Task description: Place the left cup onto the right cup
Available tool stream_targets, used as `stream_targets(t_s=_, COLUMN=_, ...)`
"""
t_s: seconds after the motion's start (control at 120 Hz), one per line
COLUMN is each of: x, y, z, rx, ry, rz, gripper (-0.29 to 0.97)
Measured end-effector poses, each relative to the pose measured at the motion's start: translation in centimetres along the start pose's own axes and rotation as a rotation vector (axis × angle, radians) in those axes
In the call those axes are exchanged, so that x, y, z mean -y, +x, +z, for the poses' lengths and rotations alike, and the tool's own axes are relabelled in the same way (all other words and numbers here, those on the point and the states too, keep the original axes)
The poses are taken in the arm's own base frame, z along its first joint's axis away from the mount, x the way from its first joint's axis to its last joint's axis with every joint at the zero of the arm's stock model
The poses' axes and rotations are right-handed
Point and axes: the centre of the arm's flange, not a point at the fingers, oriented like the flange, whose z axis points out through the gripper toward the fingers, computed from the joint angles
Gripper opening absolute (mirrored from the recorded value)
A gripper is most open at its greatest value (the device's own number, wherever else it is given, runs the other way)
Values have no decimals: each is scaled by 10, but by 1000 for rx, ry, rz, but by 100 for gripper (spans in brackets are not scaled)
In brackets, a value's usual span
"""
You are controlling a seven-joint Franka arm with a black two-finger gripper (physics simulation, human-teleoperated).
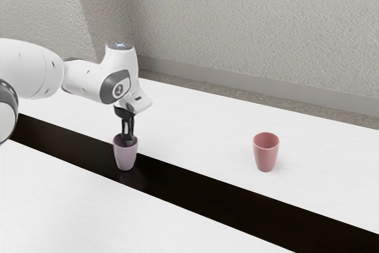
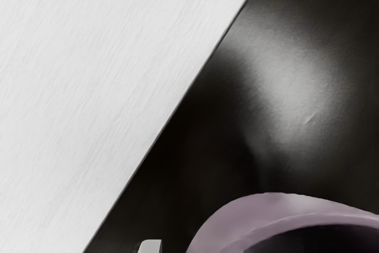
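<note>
Exterior view places the tool (image 1: 127, 134) at the rim of the left cup (image 1: 125, 153), grip state indeterminate; a shallow rim hold could tip it before the right cup (image 1: 266, 151).

- The left cup (image 1: 125, 153) is seen as a small, pale purple cup with no handle.
- It is stood upright, open side up, on the black stripe of the desk (image 1: 207, 122).
- The gripper (image 1: 127, 136) is seen right at its top rim.
- In the wrist view, the purple rim (image 2: 284, 220) and the dark inside are seen close up, with the black stripe beside them.
- The right cup (image 1: 265, 152) is seen as a pink cup of much the same shape, a bit wider at the top.
- It is stood upright on the white part of the desk, well apart from the left cup, toward the exterior view's right.
</note>
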Motion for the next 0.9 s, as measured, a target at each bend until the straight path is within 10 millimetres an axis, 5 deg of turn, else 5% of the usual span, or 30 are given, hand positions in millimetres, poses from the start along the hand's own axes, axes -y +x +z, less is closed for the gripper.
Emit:
stream_targets(t_s=0.475, x=-12, y=1, z=-9, rx=-24, ry=-7, rz=-27, gripper=-10)
stream_targets(t_s=0.708, x=-15, y=5, z=-32, rx=-37, ry=21, rz=-24, gripper=-10)
stream_targets(t_s=0.9, x=-8, y=14, z=-69, rx=-57, ry=64, rz=-19, gripper=-10)
